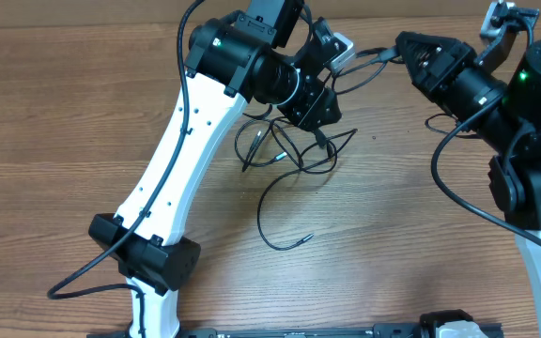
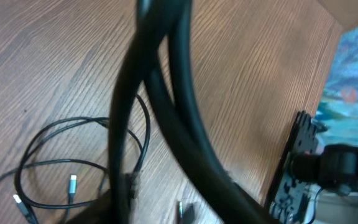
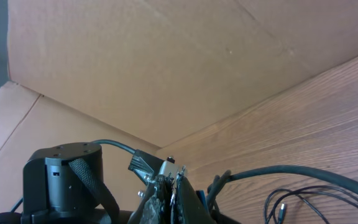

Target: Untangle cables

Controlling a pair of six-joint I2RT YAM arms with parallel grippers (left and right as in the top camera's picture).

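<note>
Wooden worktop (image 1: pixel 64 113): right pincer (image 1: pixel 397 45) clamps one of the cables (image 1: pixel 285 150), probably as an anchor; left pincer (image 1: pixel 319 127), I cannot tell.

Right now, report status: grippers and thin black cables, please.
Right gripper shut on one thin black cable. Left gripper over tangle, jaws unclear. Left arm hides part.

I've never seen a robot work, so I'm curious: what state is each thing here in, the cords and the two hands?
Thin black flexible cords: tangled in loops on the brown wooden table, one plug end lying free.
Left hand: high over the tangle; open or shut, cannot tell.
Right hand: shut, seemingly pinching one cord lifted off the tangle.
</note>
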